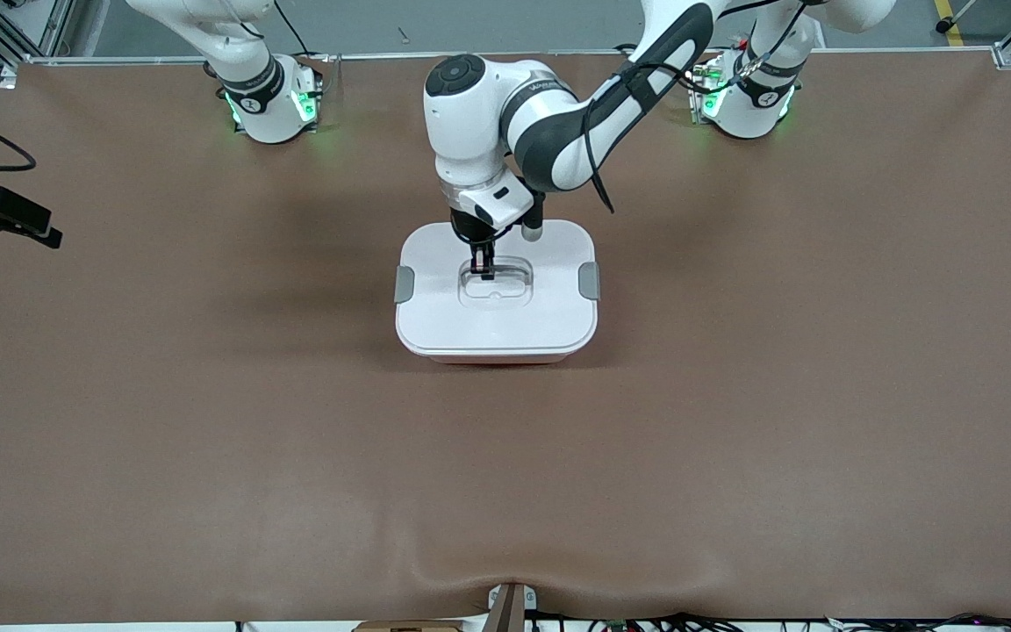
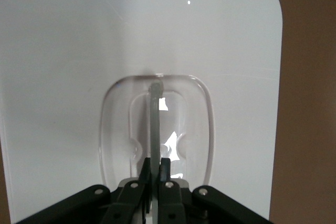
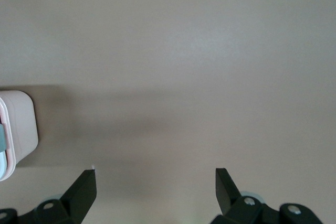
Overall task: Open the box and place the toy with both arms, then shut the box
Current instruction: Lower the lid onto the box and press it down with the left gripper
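Left tool pinching the lid handle; box shut, toy not in sight.

My left tool [image 1: 482, 268] is pressed together on the thin clear handle [image 2: 155, 124] recessed in the white lid [image 1: 497, 325] of the rounded pale pink plastic box [image 1: 495, 355], which sits mid-bench with its grey side clips [image 1: 405, 283] at 9 and 3 o'clock of the handle. My right tool [image 3: 156, 182] hangs with its fingers spread over bare brown bench [image 1: 207, 439], the box corner at its 3 o'clock; that arm waits. I cannot see the pink plush toy in any view. Judgement: either opening is starting or closing is ending; I cannot tell whether the toy is inside. If opening, next I need a straight lift of the lid, provided the clips are free, which I cannot confirm.
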`<state>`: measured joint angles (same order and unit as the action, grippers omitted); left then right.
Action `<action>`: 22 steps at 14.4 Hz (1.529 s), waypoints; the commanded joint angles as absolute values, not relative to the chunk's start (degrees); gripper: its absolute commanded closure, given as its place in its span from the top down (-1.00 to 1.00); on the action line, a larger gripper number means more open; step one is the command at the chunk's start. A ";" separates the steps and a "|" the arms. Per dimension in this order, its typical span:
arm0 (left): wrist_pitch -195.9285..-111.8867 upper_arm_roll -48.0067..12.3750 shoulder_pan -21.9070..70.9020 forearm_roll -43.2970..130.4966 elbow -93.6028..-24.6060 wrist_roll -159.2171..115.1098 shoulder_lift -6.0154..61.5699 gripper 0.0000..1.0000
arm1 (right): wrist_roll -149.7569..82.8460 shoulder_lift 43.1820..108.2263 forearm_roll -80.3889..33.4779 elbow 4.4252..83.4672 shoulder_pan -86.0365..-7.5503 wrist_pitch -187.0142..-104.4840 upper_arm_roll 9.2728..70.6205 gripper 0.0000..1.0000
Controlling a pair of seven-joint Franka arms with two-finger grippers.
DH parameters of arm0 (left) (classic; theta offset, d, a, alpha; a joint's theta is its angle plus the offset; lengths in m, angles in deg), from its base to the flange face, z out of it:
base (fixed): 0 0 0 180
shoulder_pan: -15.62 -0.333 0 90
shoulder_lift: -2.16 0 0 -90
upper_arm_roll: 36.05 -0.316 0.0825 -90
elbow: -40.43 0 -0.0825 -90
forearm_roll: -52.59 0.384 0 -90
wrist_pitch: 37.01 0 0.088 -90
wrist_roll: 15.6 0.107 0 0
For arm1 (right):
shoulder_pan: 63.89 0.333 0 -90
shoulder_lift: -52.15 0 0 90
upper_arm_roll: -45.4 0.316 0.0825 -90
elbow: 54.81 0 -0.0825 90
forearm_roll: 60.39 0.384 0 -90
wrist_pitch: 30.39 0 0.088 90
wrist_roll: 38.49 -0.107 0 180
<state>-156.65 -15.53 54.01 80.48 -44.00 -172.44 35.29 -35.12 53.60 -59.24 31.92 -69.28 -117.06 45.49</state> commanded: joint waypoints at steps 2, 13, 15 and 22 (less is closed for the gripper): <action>-157.59 -16.10 55.09 82.83 -42.71 -177.85 36.61 -1.00 | -35.41 53.73 -58.10 30.53 -69.60 -116.26 45.48 1.00; -157.59 -16.10 55.17 82.91 -42.54 -178.38 37.66 -1.00 | -35.32 53.82 -58.10 30.18 -69.43 -116.53 45.48 1.00; -157.59 -16.10 55.26 82.91 -42.62 -178.38 37.75 -1.00 | -35.32 53.82 -58.10 30.18 -69.25 -116.53 45.48 1.00; -157.51 -16.10 55.35 83.18 -43.33 -178.38 37.93 -1.00 | -35.32 53.82 -58.10 30.18 -69.17 -116.61 45.57 1.00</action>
